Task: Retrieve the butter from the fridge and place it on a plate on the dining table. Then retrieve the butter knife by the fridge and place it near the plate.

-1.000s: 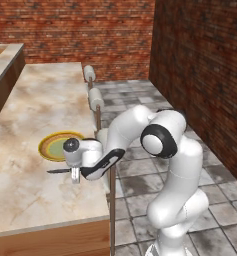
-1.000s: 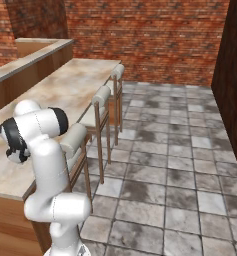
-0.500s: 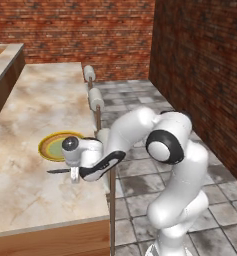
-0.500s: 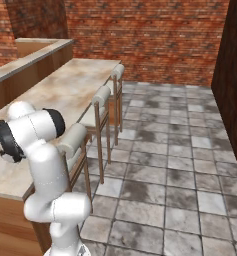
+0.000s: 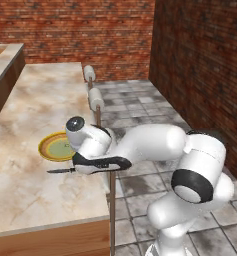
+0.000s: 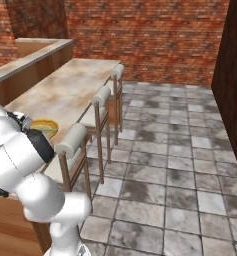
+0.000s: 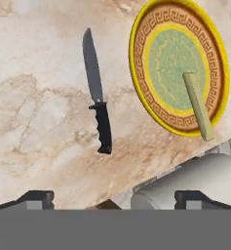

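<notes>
Since the butter (image 7: 198, 106) lies on the plate (image 7: 139, 49), a pale stick across its green centre with one end over the rim, the first half of the task looks done. The knife (image 7: 97, 100) lies flat on the desk (image 7: 34, 122) just beside the plate, apart from it, blade running roughly along the plate's edge. The gripper (image 7: 114, 196) hangs above the knife with its jaws spread wide and nothing between them; the tips stand clear of the handle. In the left base view the hand hides the end of the knife's handle, so contact there is hard to judge, but the blade seems to rest on the stone near the plate (image 5: 51, 148). By my reading both items are placed, and only drawing the arm away is left.
</notes>
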Controlling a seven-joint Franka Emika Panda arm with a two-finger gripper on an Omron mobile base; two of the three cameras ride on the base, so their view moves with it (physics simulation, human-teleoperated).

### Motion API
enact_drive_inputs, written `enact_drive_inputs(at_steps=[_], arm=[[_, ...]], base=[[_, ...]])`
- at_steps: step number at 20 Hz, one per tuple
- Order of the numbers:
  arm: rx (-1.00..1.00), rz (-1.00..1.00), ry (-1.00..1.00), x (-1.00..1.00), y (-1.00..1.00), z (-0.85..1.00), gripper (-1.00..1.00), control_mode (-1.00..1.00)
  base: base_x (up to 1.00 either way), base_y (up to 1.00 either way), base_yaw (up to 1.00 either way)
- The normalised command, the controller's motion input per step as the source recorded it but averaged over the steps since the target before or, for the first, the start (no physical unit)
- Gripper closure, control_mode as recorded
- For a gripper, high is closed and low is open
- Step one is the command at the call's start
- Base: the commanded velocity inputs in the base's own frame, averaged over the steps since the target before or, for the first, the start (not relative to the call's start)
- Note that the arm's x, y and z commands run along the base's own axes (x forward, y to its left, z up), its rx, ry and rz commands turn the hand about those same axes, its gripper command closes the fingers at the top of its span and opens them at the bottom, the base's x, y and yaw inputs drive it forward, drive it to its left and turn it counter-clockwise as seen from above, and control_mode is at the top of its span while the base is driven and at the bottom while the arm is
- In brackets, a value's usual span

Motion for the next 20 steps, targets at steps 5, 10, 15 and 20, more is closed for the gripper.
enact_drive_inputs(at_steps=[5, 10, 15, 20], arm=[[0.01, -0.39, 0.06, -0.08, -0.68, 0.98, -1.0, -1.0], [0.0, -0.55, 0.29, 0.09, -0.52, 0.86, -1.0, -1.0], [0.19, -0.73, 0.09, -0.08, -0.6, 0.68, -1.0, -1.0], [0.39, -0.55, -0.37, -0.55, -0.03, -0.01, -1.0, -1.0]], base=[[0.0, 0.0, 0.0], [0.0, 0.0, 0.0], [0.0, 0.0, 0.0], [0.0, 0.0, 0.0]])
